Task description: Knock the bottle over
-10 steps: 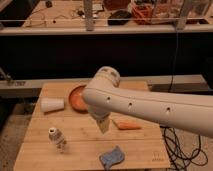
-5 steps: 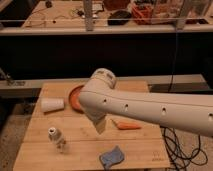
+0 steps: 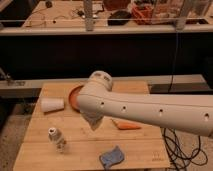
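The bottle (image 3: 56,138) is small and clear with a whitish round cap. It stands upright near the front left of the wooden table (image 3: 35,150). My white arm reaches in from the right across the table's middle. My gripper (image 3: 94,122) hangs below the arm's end over the table centre, to the right of the bottle and apart from it. It holds nothing that I can see.
A white tapered cup (image 3: 52,104) lies on its side at the left. An orange bowl (image 3: 75,96) sits behind the arm. An orange carrot (image 3: 126,125) lies right of centre. A blue cloth (image 3: 111,156) lies at the front. Cables (image 3: 175,145) hang off the table's right edge.
My arm and gripper have moved left across the table, closer to the bottle. The bottle and the other things have not moved.
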